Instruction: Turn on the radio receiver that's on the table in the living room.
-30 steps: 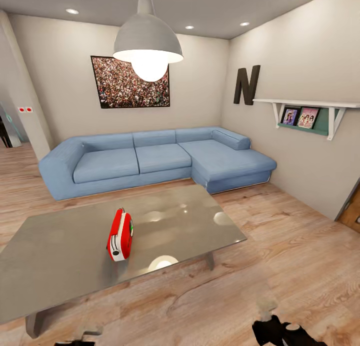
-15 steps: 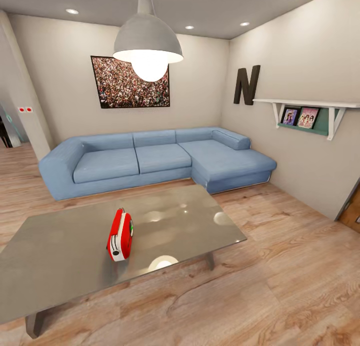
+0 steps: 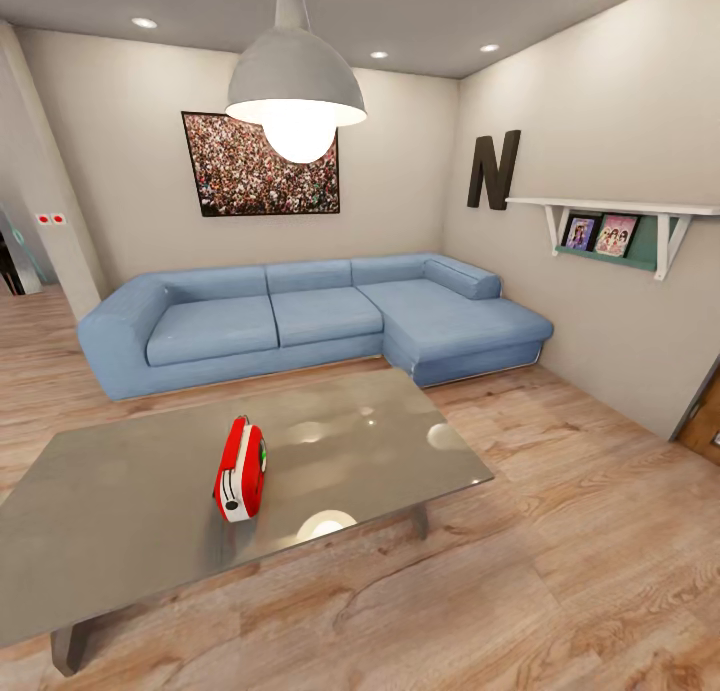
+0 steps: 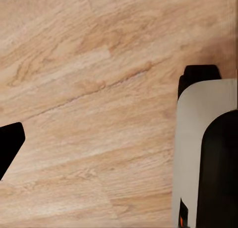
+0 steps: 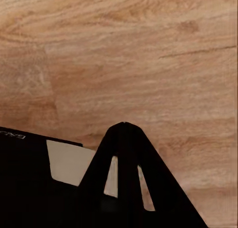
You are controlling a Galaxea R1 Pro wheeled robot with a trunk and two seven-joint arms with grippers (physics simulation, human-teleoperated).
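radio receiver upright on table; wall letter "n"; right fingers closed; left unclear

red/white radio, grey table, blue sofa

From my head camera, the table sits low in front of me and to my left, with the radio receiver standing upright on it near the middle. Behind the table, an L-shaped sofa runs along the far wall and turns forward along the right wall, with a picture above it and a pendant lamp hanging over the table. On the right wall, a letter N is mounted beside a shelf holding two framed photos.
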